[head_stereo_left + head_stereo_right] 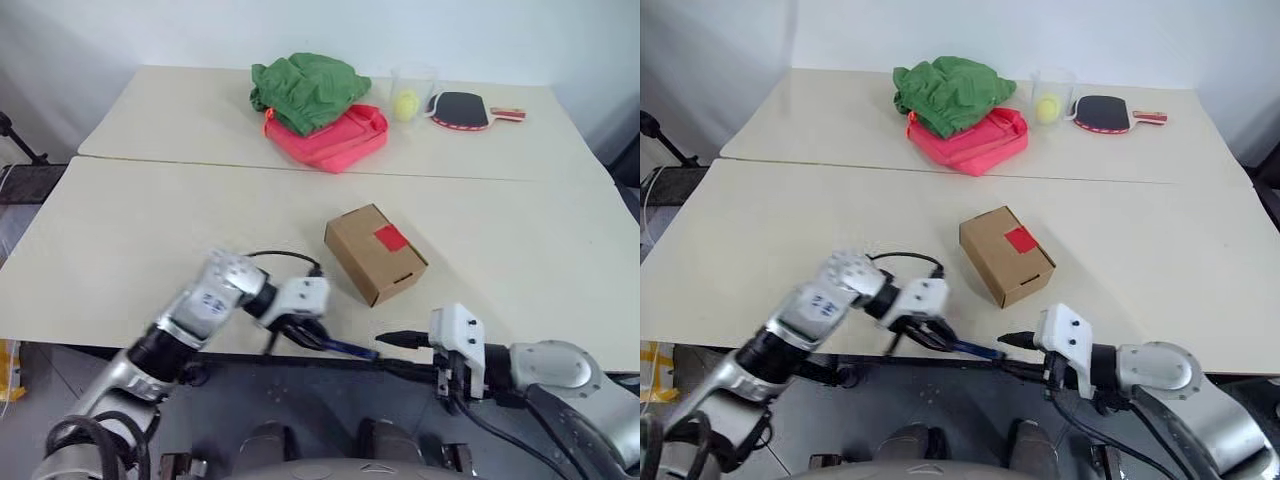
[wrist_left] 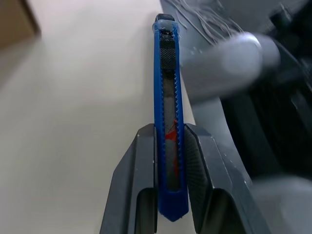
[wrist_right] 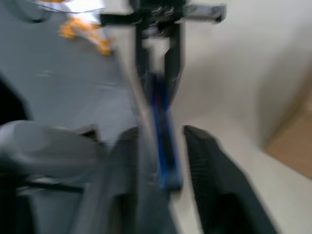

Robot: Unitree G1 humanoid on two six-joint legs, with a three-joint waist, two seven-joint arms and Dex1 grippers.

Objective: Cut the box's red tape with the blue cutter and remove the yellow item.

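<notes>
The blue cutter (image 2: 169,122) is clamped lengthwise between the two black fingers of the left gripper (image 1: 300,335) at the near edge of the table (image 1: 120,240), its free end pointing across toward the right gripper (image 1: 400,340). In the right wrist view that gripper's fingers stand either side of the cutter's tip with a gap showing — whether they have closed on it cannot be told.

The brown cardboard box (image 1: 372,252) sits shut a little farther in on the table, near both grippers but touched by neither, its red tape (image 1: 390,238) uncut on the top face; the yellow item is in the clear cup at the back.

The likely risk is in the hand-over: should the left fingers let go before the right ones have a firm hold, the slim cutter could slip and drop off the table edge just below it. A skewed grip would also leave the tip badly aimed at so small a patch of tape — and the light box, held by nothing, may slide under the cut.

Behind, well apart, lie a green cloth (image 1: 308,88) on a pink-red bag (image 1: 340,138), a clear cup (image 1: 410,92) and a table-tennis bat (image 1: 462,110).
</notes>
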